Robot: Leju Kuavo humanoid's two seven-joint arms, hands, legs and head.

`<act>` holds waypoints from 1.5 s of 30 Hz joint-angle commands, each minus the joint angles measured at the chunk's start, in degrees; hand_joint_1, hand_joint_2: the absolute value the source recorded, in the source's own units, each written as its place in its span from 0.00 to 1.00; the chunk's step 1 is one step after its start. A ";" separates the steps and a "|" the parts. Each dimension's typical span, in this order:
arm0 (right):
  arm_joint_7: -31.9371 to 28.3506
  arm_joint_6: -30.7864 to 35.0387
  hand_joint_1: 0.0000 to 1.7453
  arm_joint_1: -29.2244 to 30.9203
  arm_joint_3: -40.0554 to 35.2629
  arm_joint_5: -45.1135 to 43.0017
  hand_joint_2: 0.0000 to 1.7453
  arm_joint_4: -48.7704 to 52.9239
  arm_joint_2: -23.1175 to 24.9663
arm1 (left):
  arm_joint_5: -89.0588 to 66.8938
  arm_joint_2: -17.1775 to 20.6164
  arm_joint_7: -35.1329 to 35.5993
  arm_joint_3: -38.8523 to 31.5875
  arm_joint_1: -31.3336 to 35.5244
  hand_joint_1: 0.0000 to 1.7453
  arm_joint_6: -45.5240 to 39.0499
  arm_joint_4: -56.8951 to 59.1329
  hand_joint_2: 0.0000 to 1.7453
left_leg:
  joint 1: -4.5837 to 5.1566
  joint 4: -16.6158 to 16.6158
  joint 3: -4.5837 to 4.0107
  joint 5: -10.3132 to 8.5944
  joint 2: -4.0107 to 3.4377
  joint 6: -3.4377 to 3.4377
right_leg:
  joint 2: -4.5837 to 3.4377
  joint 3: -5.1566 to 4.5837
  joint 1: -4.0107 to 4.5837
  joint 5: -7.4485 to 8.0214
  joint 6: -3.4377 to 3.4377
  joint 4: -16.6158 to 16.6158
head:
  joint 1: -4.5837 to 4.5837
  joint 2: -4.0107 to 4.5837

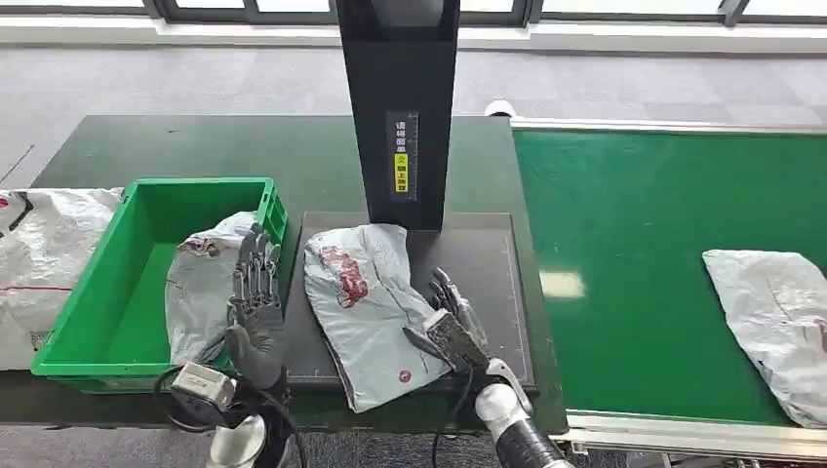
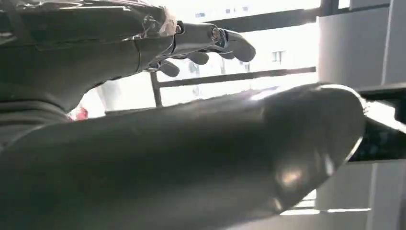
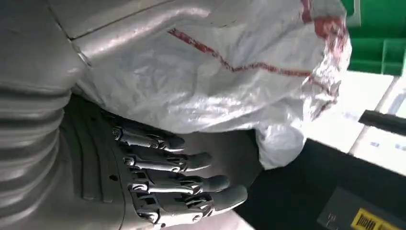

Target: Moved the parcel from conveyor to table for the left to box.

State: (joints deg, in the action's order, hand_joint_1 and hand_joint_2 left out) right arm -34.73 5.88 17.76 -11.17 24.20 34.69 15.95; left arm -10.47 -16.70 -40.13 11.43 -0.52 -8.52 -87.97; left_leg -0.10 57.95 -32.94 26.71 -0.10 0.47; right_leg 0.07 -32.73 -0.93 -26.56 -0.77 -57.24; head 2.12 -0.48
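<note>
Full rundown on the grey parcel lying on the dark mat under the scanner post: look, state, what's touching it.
The grey plastic mailer bag with red print is soft and crumpled, lying flat and slanted on the dark mat in front of the black scanner post; its near corner overhangs the mat's front edge. The right hand rests against its right edge, fingers extended; in the right wrist view the fingers lie under the bag's edge. The left hand is apart from it, beside the green crate.

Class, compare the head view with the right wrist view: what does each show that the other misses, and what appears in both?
Head view alone: the green conveyor belt, a second grey parcel on it, the left hand. Right wrist view alone: the right hand's fingers extended just beneath the bag's edge. Both: the crinkled grey plastic mailer bag with red print, the right hand, the green plastic bin.
</note>
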 commanded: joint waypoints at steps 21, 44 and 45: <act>3.71 5.03 0.00 -30.15 -2.81 9.03 1.00 56.89 -7.91 | -39.95 1.58 16.28 6.44 1.54 0.00 -15.19 11.94 1.00 | 0.05 -0.05 -0.04 0.05 0.17 0.00 | 0.14 -0.01 -0.04 -0.07 0.01 0.07 | 0.00 0.00; -3.23 2.37 0.00 -36.95 -4.11 7.78 1.00 70.61 -9.08 | -73.55 -1.05 40.49 5.79 13.61 0.00 -13.20 41.36 1.00 | 0.02 -0.06 0.19 0.06 0.01 -0.01 | 0.03 0.25 -0.01 -0.01 -0.01 0.16 | 0.00 0.00; -3.23 2.37 0.00 -36.95 -4.11 7.78 1.00 70.61 -9.08 | -73.55 -1.05 40.49 5.79 13.61 0.00 -13.20 41.36 1.00 | 0.01 -0.10 0.22 0.04 0.01 -0.01 | 0.02 0.30 0.00 0.01 0.00 0.21 | -0.02 0.00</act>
State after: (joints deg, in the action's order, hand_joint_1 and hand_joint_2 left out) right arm -37.77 8.63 -19.16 -13.53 32.52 104.80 9.09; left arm -83.40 -18.14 -0.50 14.25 10.39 -22.82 -54.47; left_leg -0.05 57.96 -32.71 26.83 -0.17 0.45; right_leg 0.03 -32.47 -0.98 -26.63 -0.81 -57.17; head 2.10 -0.48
